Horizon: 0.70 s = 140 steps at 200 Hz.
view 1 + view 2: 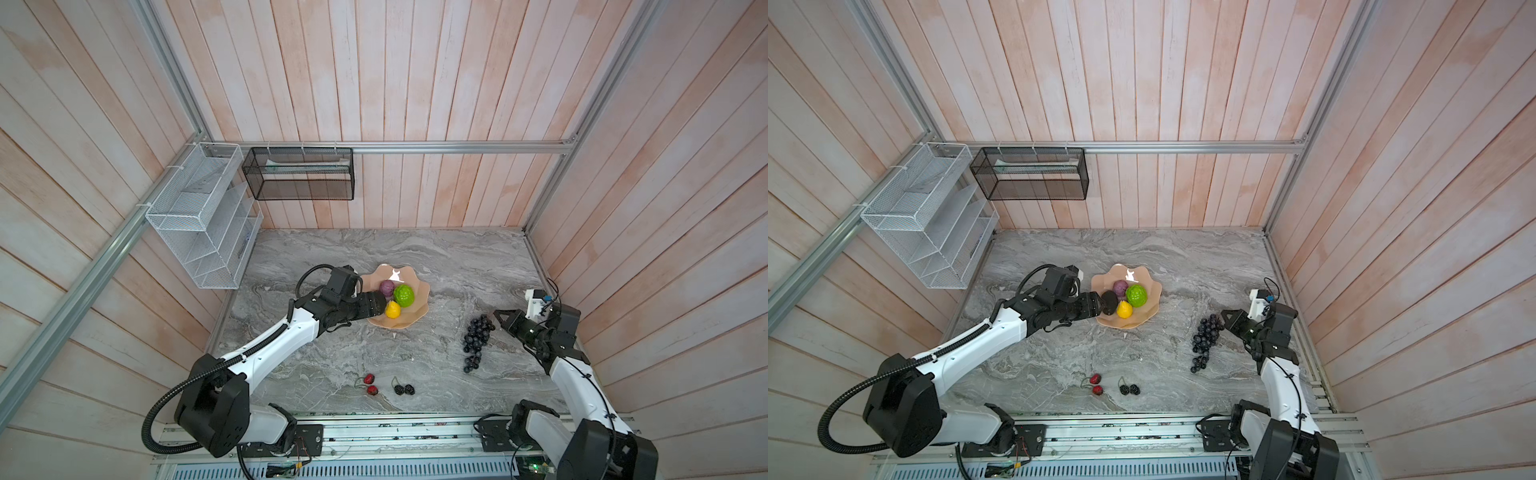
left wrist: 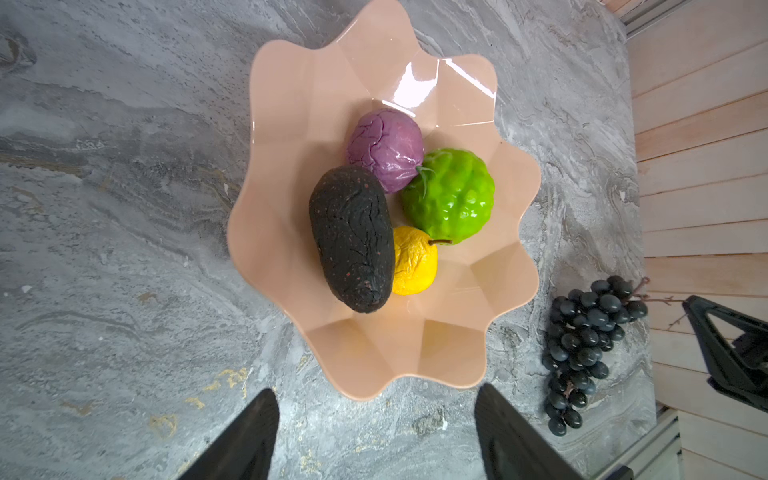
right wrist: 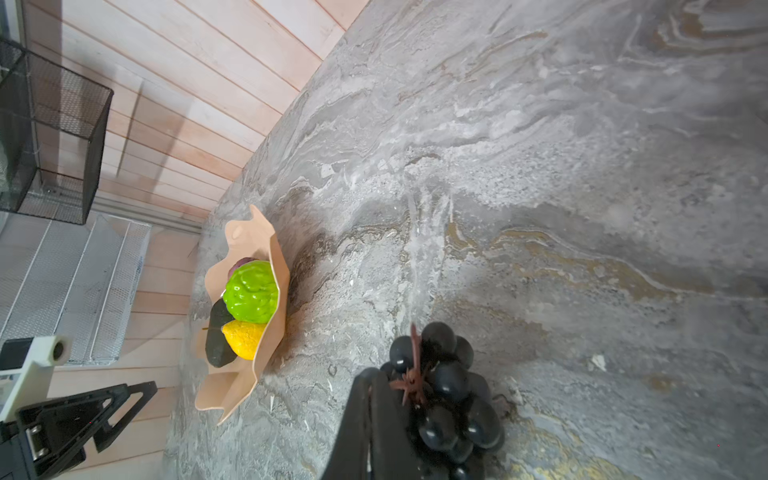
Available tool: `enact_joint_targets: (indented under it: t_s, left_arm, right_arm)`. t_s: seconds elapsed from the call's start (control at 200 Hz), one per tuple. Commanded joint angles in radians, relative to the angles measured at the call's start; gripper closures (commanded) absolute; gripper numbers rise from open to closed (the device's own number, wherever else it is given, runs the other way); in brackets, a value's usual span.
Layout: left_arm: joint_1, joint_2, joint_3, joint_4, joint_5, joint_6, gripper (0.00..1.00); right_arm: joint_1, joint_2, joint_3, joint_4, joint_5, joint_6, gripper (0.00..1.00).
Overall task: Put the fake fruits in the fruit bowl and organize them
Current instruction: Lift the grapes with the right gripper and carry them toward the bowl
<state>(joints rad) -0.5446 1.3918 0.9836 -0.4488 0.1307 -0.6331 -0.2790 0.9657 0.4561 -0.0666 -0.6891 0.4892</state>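
The peach fruit bowl holds a purple fruit, a bumpy green one, a yellow one and a dark avocado. My left gripper hangs open and empty over the bowl's left rim, short of the avocado. The grape bunch to the right is being lifted off the table. My right gripper is shut on its stem. A red pair and a black berry pair lie near the front.
A white wire rack hangs on the left wall and a black mesh basket on the back wall, both above the marble table. Wooden walls close three sides. The arms' metal rail runs along the front edge.
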Motion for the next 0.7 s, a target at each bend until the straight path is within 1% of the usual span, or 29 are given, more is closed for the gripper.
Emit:
enact_joint_targets:
  t_s: [0.0, 0.21, 0.345, 0.42, 0.57, 0.695]
  left_arm:
    - [-0.003, 0.012, 0.028, 0.008, 0.002, -0.008, 0.23]
    - [-0.005, 0.0, 0.02, 0.009, -0.002, -0.014, 0.23]
    - [-0.005, -0.004, 0.018, 0.004, -0.009, -0.011, 0.23]
    - [-0.006, -0.008, 0.015, 0.002, -0.013, -0.011, 0.23]
    - [-0.006, -0.018, 0.004, 0.008, -0.016, -0.016, 0.23]
    - [-0.006, -0.035, -0.011, 0.01, -0.018, -0.02, 0.23]
  right_arm:
    - [0.035, -0.04, 0.09, -0.082, 0.036, -0.029, 1.0]
    - [0.088, -0.067, 0.227, -0.156, 0.05, -0.015, 1.0]
    - [0.135, -0.069, 0.314, -0.16, 0.059, 0.027, 1.0]
    - [0.179, -0.05, 0.395, -0.185, 0.082, 0.028, 1.0]
    - [0.278, 0.024, 0.553, -0.212, 0.091, 0.031, 1.0]
    - [0.401, 0.078, 0.652, -0.225, 0.13, 0.031, 1.0]
